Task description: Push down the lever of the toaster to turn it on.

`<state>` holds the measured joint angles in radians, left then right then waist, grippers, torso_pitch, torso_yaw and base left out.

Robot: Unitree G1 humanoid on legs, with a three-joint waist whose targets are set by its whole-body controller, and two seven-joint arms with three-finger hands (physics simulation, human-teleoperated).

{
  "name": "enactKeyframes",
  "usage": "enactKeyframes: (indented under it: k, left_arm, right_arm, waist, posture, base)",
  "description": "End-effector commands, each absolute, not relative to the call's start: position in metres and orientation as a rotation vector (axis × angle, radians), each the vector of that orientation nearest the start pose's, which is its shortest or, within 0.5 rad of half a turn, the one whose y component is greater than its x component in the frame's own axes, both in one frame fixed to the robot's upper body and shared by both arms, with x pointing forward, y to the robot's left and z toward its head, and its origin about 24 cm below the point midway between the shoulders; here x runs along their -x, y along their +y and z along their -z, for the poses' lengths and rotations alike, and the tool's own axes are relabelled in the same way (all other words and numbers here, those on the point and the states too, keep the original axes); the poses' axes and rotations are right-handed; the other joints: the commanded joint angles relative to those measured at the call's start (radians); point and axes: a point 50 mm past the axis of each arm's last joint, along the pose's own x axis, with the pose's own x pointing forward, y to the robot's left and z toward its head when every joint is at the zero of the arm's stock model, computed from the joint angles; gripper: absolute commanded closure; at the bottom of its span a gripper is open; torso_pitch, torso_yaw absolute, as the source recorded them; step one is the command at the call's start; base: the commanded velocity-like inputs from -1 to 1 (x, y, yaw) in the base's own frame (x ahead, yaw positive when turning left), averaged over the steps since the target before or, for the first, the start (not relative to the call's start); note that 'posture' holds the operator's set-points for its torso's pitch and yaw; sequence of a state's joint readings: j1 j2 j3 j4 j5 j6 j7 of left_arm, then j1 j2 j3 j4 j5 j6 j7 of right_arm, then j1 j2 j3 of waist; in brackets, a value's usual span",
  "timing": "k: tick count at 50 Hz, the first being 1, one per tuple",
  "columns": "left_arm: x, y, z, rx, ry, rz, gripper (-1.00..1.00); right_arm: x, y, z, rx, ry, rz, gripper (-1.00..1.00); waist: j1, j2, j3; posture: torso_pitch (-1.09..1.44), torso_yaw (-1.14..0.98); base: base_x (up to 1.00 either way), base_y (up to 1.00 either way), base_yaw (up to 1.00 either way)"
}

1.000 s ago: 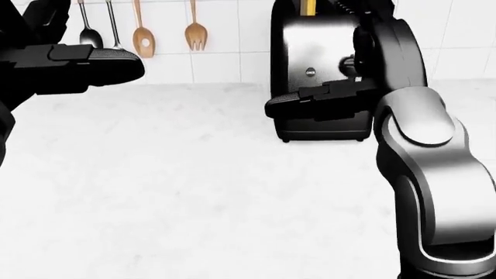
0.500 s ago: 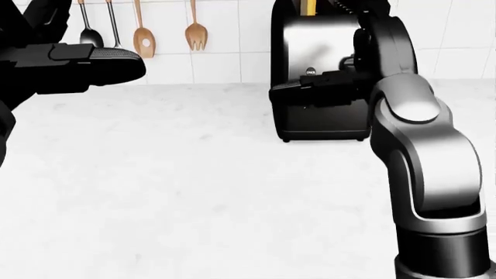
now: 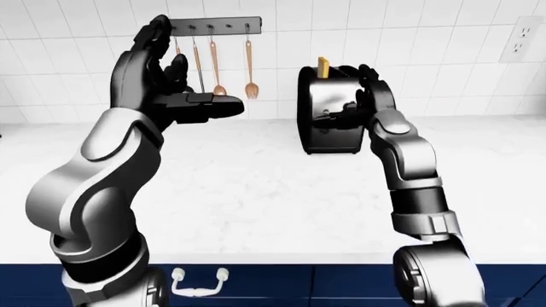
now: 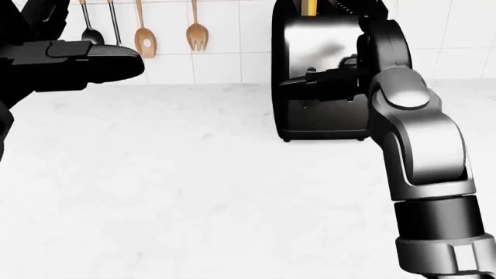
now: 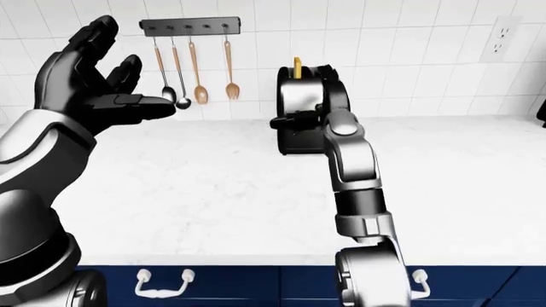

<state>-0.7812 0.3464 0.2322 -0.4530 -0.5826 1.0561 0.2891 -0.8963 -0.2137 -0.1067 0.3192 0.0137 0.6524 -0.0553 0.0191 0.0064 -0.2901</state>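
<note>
- Against the head view of a second ago, the right hand has risen along the near face of the toaster: its dark finger lay low across that face then and now lies higher, about mid-height, and the forearm stands steeper.
- The left hand and the toaster sit where they did.
- The bench is a white, faintly marbled top running the full width of the views, with dark blue cabinet fronts and white handles along its near edge.
- The far wall is white tile; a dark rail on it carries hanging utensils (a ladle, a slim metal tool, a wooden spoon and a wooden fork).
- A white wall socket sits high at the far right.
- The toaster is black and glossy and stands at the far side of the bench, right of the utensils, with something yellow poking out of its top.
- The lever cannot be picked out; the right hand covers that part of the toaster's face.
- The right hand is up against the toaster's near face and right side, one finger stretched leftward across it; whether the fingers grip anything cannot be told.
- The left hand is raised well left of the toaster, fingers spread wide, holding nothing.
</note>
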Motion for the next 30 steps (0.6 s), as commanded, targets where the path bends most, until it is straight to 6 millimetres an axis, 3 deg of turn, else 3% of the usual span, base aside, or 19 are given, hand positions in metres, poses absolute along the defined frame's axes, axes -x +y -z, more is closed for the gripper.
enactKeyframes:
  k: [1, 30]
  left_arm:
    - [-0.293, 0.169, -0.290, 0.084, -0.250, 0.051, -1.00]
    - [-0.292, 0.168, -0.292, 0.088, -0.255, 0.054, -1.00]
  right_arm:
    - [-0.385, -0.162, -0.223, 0.148, -0.031, 0.072, -1.00]
    - [-0.413, -0.160, -0.212, 0.147, 0.012, 0.072, -1.00]
  waist:
    - [0.000, 0.001, -0.010]
    - [-0.002, 0.005, -0.011]
  posture:
    - [-0.43, 0.00]
    - [-0.43, 0.00]
  base:
    - [0.00, 0.00, 0.00]
    - [0.00, 0.00, 0.00]
